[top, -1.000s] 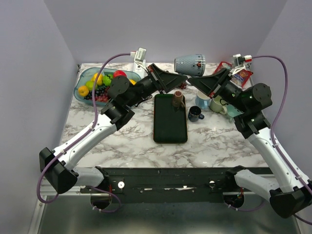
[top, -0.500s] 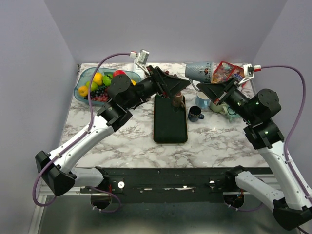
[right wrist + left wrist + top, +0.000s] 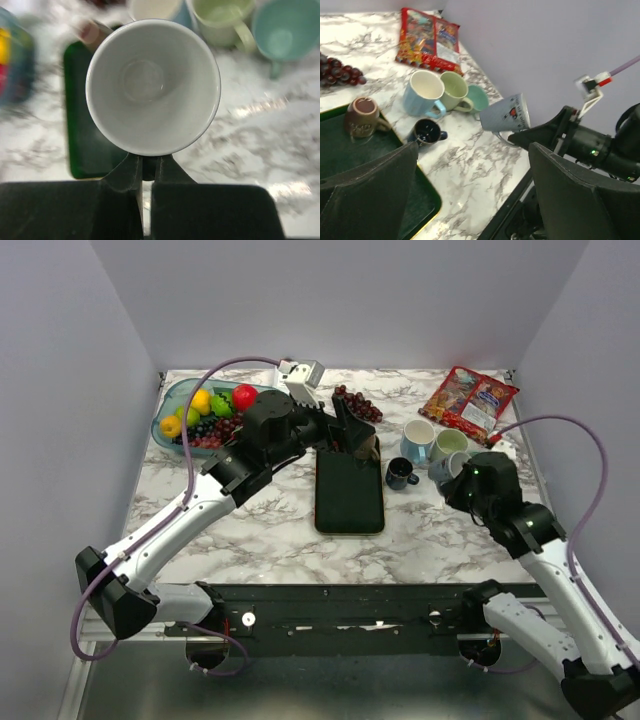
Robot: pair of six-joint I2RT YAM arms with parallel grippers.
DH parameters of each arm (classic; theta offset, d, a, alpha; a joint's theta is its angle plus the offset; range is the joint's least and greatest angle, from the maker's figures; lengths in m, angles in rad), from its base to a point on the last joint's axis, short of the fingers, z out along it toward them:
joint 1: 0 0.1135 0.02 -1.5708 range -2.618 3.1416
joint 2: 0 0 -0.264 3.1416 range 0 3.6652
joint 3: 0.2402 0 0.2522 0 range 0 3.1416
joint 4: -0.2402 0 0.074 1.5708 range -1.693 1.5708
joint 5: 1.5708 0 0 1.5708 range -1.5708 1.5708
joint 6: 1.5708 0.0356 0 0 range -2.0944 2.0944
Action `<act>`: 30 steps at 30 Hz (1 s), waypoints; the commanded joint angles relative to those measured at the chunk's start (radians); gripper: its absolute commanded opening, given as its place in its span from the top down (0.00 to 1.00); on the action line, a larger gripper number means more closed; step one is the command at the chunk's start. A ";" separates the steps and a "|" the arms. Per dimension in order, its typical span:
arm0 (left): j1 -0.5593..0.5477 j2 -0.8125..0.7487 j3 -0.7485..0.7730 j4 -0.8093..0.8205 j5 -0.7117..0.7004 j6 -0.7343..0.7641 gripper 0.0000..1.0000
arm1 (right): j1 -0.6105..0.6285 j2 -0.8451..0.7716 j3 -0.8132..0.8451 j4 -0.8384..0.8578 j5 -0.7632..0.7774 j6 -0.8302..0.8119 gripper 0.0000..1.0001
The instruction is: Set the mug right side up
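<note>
the mug (image 3: 507, 114) is hanging in the air above the marble surface (image 3: 470, 160), just on the near side of the cluster of cups. it is lying roughly on its side, with its narrower base pointing towards the cups and its wider mouth facing back at the right arm. its outside is showing pale grey-blue with a small red mark and some dark specks. the right wrist view is looking straight into a plain white interior with a round bottom.

the right tool (image 3: 143, 167) is pinching the mug at the lower edge of its rim, with the two fingers drawn almost together. the left tool (image 3: 473, 147) is standing wide and holding nothing, over the green tray (image 3: 420, 200) where a brown mug (image 3: 362, 116) is sitting upside down.

the right tool's fingers are covering the spot where they are gripping, so i cannot tell whether they are closing on the handle or the wall. from the left wrist, only a thin loop under the mug is showing. from above, the right arm is hiding part of the mug. everything behind the mug in the right wrist view is blurring into smears.
</note>
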 commanded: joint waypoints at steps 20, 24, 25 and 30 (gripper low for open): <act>0.046 0.163 0.047 -0.140 -0.055 0.069 0.01 | 0.013 0.492 -0.131 0.268 0.256 -0.104 0.99; 0.059 0.166 0.037 -0.146 -0.054 0.069 0.01 | 0.018 0.573 -0.119 0.314 0.259 -0.137 0.99; 0.062 0.168 0.039 -0.147 -0.052 0.071 0.01 | 0.019 0.587 -0.116 0.319 0.266 -0.132 0.99; 0.076 0.178 0.039 -0.158 -0.052 0.072 0.01 | 0.021 0.636 -0.082 0.290 0.262 -0.128 0.81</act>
